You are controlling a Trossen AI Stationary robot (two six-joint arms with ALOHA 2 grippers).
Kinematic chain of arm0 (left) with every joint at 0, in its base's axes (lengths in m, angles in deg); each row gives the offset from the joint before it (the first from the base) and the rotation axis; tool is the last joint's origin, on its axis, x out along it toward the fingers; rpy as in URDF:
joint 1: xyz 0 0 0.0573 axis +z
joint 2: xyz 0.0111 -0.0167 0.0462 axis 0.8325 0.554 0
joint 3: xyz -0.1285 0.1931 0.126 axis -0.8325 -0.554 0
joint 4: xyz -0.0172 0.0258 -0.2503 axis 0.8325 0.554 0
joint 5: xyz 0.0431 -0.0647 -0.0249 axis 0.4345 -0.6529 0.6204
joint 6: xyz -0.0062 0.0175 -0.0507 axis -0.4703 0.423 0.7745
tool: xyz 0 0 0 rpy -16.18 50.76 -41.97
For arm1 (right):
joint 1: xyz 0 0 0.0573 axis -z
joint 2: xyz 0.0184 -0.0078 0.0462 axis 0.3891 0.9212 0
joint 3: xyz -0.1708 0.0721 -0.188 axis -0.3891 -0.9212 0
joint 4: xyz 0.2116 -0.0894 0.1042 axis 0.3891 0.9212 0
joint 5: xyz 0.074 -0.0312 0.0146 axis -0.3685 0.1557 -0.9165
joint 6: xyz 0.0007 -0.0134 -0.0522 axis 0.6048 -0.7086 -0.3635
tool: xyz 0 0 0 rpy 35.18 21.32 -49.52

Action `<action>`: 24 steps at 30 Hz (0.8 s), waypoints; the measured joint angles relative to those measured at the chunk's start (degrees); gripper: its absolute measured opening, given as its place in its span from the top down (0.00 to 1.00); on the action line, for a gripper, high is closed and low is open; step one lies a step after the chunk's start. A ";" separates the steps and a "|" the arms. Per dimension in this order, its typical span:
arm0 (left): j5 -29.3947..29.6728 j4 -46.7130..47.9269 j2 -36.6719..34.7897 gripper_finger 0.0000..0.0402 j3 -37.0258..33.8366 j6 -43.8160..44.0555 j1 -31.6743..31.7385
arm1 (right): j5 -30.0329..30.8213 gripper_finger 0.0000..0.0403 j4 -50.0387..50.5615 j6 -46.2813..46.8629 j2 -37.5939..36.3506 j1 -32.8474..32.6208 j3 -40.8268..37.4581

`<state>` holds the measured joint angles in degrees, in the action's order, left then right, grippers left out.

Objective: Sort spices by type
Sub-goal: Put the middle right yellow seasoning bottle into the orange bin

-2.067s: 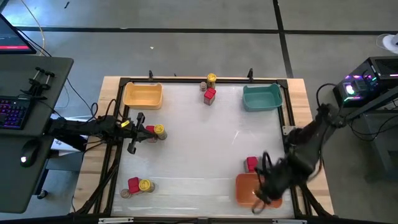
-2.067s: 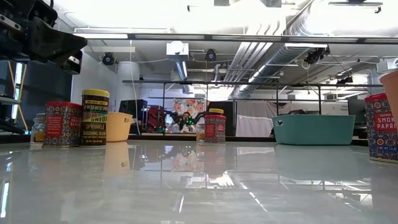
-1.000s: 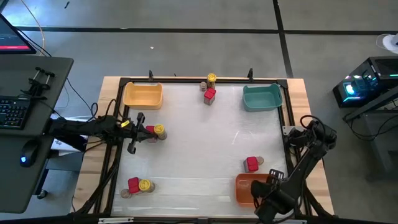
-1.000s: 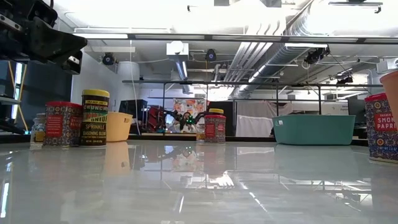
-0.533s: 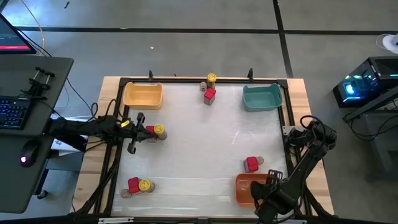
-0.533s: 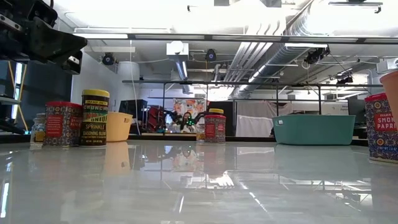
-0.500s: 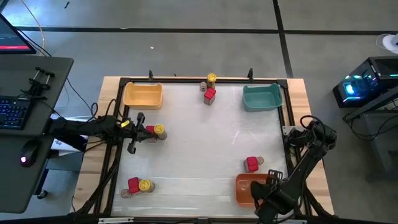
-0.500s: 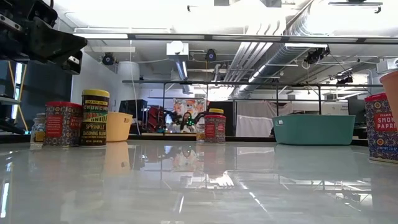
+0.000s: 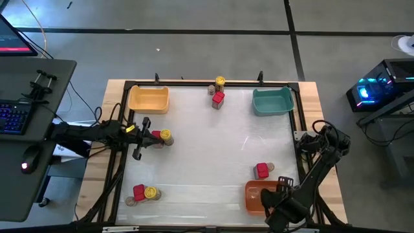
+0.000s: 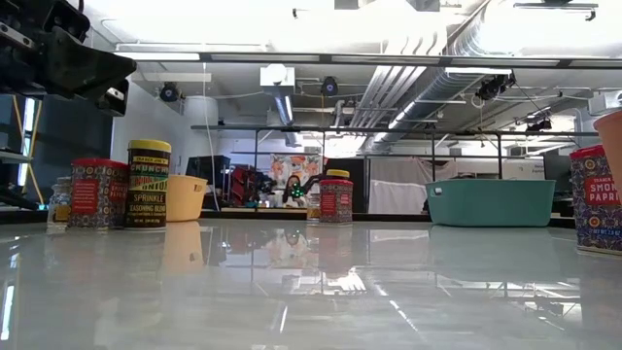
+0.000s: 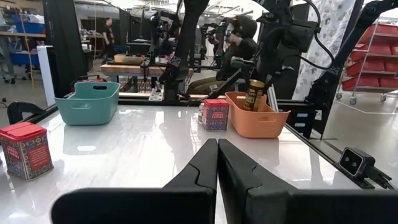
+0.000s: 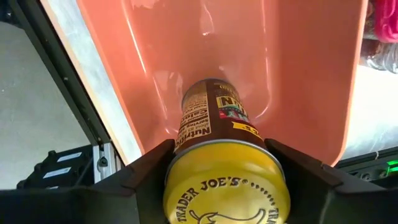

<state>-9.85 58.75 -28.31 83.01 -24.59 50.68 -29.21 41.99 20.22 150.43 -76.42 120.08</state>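
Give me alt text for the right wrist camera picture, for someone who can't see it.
A yellow-lidded spice jar sits between the right gripper's two dark fingers, lowered into an orange bin. The jar's brown label faces the camera, and the table's edge frame shows beside the bin.

Two dark, near-black jointed arms w/ black cables looped along links. Left hand point(image 11: 217, 180): matte black, two flat fingers w/ stepped inner edges; yellow mark near wrist in high view. Right hand point(image 12: 227, 168): same matte black, angular fingers point(image 12: 149, 168), broad faceted surfaces.
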 joint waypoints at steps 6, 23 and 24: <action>0.01 -0.01 0.00 1.00 0.00 0.00 0.01 | -0.06 0.32 0.03 -0.02 0.00 0.00 0.00; 0.00 0.00 0.00 1.00 0.00 0.00 0.00 | -3.01 0.25 1.89 -3.12 -1.72 0.24 2.32; 0.00 0.00 0.01 1.00 0.00 0.00 0.02 | -2.98 0.25 2.60 -3.14 -1.95 0.24 2.84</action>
<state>-9.85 58.75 -28.30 83.02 -24.59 50.70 -32.19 44.58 17.09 148.47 -76.18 122.92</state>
